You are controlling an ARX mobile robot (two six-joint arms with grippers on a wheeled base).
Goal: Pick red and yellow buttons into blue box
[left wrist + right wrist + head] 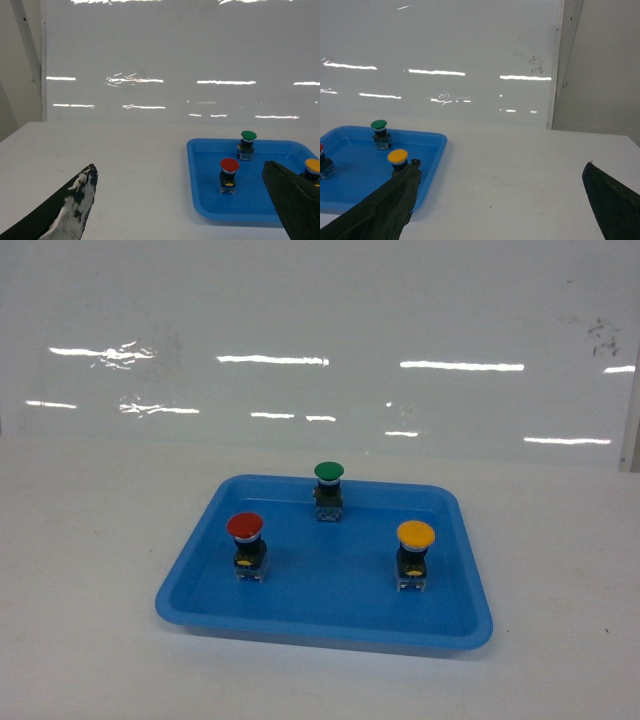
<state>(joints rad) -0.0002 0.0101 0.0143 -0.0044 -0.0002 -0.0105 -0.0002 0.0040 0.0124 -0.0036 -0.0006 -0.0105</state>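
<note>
The red button (245,526) and yellow button (415,534) stand upright in the shallow blue tray (200,590) on the white table (80,540), red at ten o'clock from the tray's middle, yellow at three; the green button (328,471) sits farthest, at twelve. Your left gripper (180,210) and right gripper (497,200) both hang spread wide, holding nothing, short of the tray. No deep blue box shows, so you may drop into the wrong container. The glossy domed caps overhang narrow black bodies; a high pinch could slip or tip them.
</note>
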